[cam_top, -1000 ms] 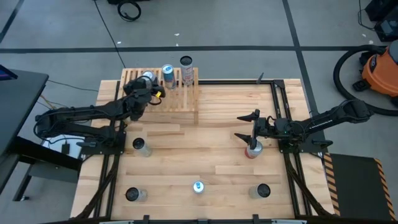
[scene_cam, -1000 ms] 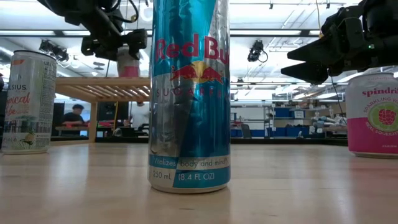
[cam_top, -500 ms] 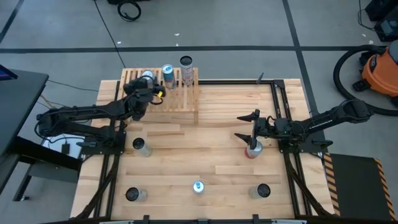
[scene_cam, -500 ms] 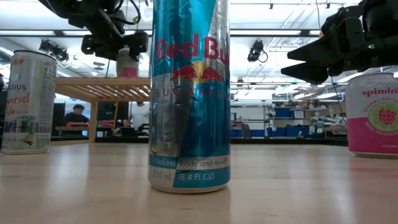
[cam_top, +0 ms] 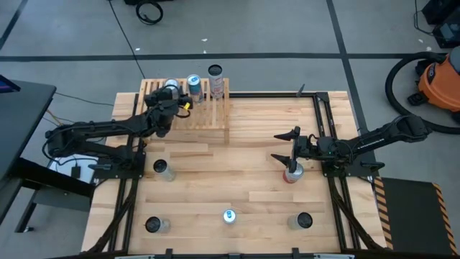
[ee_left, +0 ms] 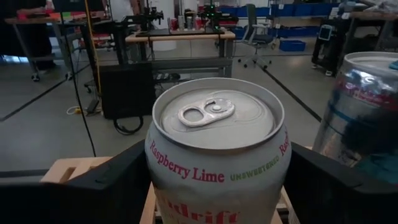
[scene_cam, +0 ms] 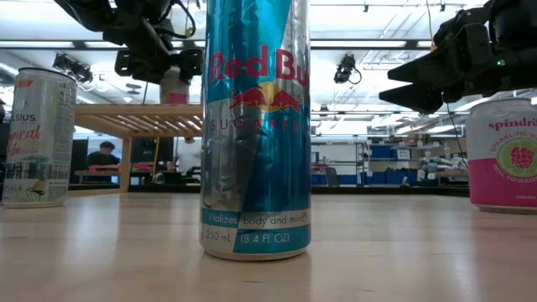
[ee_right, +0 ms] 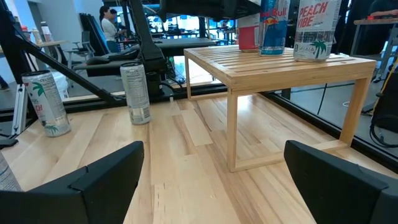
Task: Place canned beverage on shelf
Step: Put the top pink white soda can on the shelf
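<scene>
A large workshop with a grey concrete floor surrounds the pale plank tabletop (cam_top: 237, 158), and an orange shop vacuum (cam_top: 440, 80) stands on the floor to the far right. At the table's far left sits the shelf (cam_top: 208, 115), a low rack of pale natural wood with a top of thin parallel slats. Three cans stand on it in a row: a white raspberry-lime can (cam_top: 171, 88) at the left, a blue and silver Red Bull can (cam_top: 194, 84) just beside it, and a pale can with a peach label (cam_top: 215, 78) at the right.

The left gripper (cam_top: 167, 106) is over the shelf's left end, its two dark fingers (ee_left: 118, 180) on either side of the raspberry-lime can (ee_left: 217, 155); whether they press on it I cannot tell. The right gripper (cam_top: 286, 146) hangs wide open and empty above a red and white can (cam_top: 292, 173) at the table's right.

Four more cans stand on the tabletop: a silver one (cam_top: 160, 168) near the left, a dark-topped one (cam_top: 153, 225) at the near left, a slim blue Red Bull can (cam_top: 228, 216) near the middle, and one (cam_top: 303, 220) at the near right.
</scene>
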### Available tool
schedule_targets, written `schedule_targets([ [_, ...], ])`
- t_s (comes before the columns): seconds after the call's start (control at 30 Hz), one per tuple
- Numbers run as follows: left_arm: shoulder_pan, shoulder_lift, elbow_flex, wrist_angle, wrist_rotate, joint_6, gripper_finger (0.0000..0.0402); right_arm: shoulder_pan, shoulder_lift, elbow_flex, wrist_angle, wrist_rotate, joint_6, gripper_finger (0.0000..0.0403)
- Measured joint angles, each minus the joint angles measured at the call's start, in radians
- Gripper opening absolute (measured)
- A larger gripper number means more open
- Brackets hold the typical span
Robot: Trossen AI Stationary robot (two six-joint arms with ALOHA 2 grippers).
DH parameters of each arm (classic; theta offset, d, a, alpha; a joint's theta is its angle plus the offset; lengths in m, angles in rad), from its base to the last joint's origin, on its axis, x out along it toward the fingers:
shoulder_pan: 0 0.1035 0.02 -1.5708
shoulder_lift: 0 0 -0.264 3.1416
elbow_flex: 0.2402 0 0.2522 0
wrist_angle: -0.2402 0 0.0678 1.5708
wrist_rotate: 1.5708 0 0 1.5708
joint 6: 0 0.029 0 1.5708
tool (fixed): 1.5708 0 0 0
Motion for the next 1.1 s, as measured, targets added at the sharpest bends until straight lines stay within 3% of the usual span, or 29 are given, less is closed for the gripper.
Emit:
schedule_targets([
  [0.6,0.002,-0.011,0.000,0.005,0.065,0.023,0.0315,0.000,0.000,0.000,0.000,0.000,0.000,0.0399],
  [1.1,0.000,-0.011,0.000,0.001,0.053,0.059,0.0316,0.000,0.000,0.000,0.000,0.000,0.000,0.0399],
])
